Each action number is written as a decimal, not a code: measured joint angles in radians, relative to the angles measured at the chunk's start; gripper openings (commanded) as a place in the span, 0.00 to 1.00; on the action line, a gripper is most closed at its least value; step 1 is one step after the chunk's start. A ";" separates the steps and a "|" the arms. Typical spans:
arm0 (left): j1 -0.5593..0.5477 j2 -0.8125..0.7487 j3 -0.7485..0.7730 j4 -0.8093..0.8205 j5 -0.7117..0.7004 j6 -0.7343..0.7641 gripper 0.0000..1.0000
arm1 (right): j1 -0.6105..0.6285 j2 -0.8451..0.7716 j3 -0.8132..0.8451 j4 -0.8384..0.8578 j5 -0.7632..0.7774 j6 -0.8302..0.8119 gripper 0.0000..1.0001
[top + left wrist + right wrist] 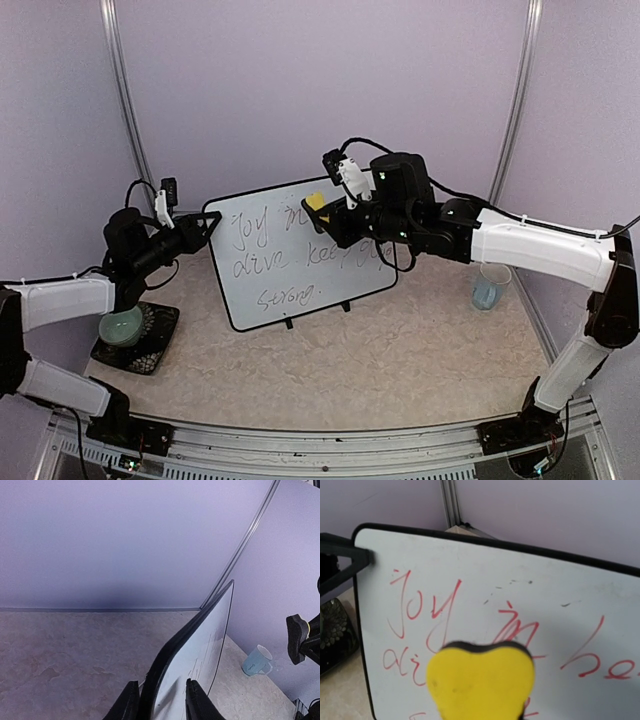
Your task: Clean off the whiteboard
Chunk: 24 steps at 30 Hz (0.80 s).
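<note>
Since the whiteboard (330, 285) is just a thin framed panel propped on little feet toward the back edge of the counter (400, 360), I'd guess it's light and fairly stiff but tippy. Any push on the face will want to tip it back or slide it. The surface looks slick too, so the frame is the place to grab. That's what the left end effector (161, 696) looks set up for: its fingers (196, 700) sit narrow on either side of the board's upper left corner, one in front and one behind. I can't tell from the wrist view whether they're actually clamping.

The right end effector (322, 210) is pinched on a yellow sponge (480, 680), squashed into a heart shape, up by the top row of handwriting near the middle of the board. Whether it's touching the face, can't say.

Containers: a pale blue cup (487, 288) sits by the right edge of the counter, well apart from the board. A pale green bowl (122, 326) sits on a black mat (158, 345) by the left edge, partly under the left arm. Can't see into either one.
</note>
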 measured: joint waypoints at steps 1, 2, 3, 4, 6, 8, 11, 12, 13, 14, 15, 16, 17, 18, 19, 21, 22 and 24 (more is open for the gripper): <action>0.000 0.009 0.000 0.007 0.005 -0.001 0.25 | 0.000 0.000 -0.002 0.000 0.000 0.000 0.00; 0.000 0.016 0.000 0.012 0.012 -0.001 0.23 | 0.000 -0.002 -0.005 -0.001 0.000 0.000 0.00; 0.000 0.023 0.000 0.016 0.019 -0.001 0.23 | 0.000 -0.003 -0.006 -0.005 0.001 0.000 0.00; 0.000 0.029 0.000 0.022 0.024 -0.002 0.22 | 0.000 -0.005 -0.008 -0.008 0.001 -0.001 0.00; -0.001 0.033 0.000 0.033 0.035 -0.002 0.22 | 0.000 -0.008 -0.009 -0.011 0.001 -0.003 0.00; -0.005 0.034 0.000 0.042 0.045 -0.002 0.22 | 0.000 -0.012 -0.009 -0.015 0.000 -0.005 0.00; -0.010 0.034 -0.001 0.052 0.049 -0.003 0.20 | 0.000 -0.017 -0.009 -0.015 0.000 -0.010 0.00; -0.010 0.034 -0.004 0.059 0.050 -0.004 0.19 | 0.000 -0.017 -0.009 -0.015 0.001 -0.011 0.00; -0.011 0.033 -0.006 0.062 0.050 -0.004 0.18 | 0.000 -0.017 -0.009 -0.015 0.001 -0.012 0.00; -0.011 0.033 -0.010 0.067 0.051 -0.003 0.17 | 0.000 -0.017 -0.009 -0.016 0.000 -0.012 0.00; -0.011 0.033 -0.013 0.069 0.055 -0.003 0.16 | 0.000 -0.017 -0.009 -0.018 0.000 -0.013 0.00; -0.013 0.033 -0.015 0.071 0.061 -0.004 0.16 | 0.000 -0.017 -0.009 -0.020 0.000 -0.013 0.00; -0.016 0.033 -0.016 0.072 0.065 -0.005 0.16 | 0.000 -0.017 -0.009 -0.021 0.000 -0.014 0.00; -0.020 0.032 -0.018 0.074 0.068 -0.005 0.16 | 0.000 -0.017 -0.010 -0.022 0.001 -0.014 0.00; -0.023 0.032 -0.019 0.075 0.071 -0.005 0.16 | 0.000 -0.017 -0.010 -0.022 0.001 -0.014 0.00; -0.024 0.029 -0.019 0.075 0.072 -0.005 0.13 | 0.000 -0.017 -0.011 -0.022 0.001 -0.014 0.00; -0.026 0.028 -0.019 0.075 0.072 -0.005 0.13 | 0.000 -0.017 -0.011 -0.023 0.001 -0.014 0.00; -0.031 0.025 -0.019 0.074 0.077 -0.005 0.13 | 0.000 -0.017 -0.011 -0.023 0.001 -0.015 0.00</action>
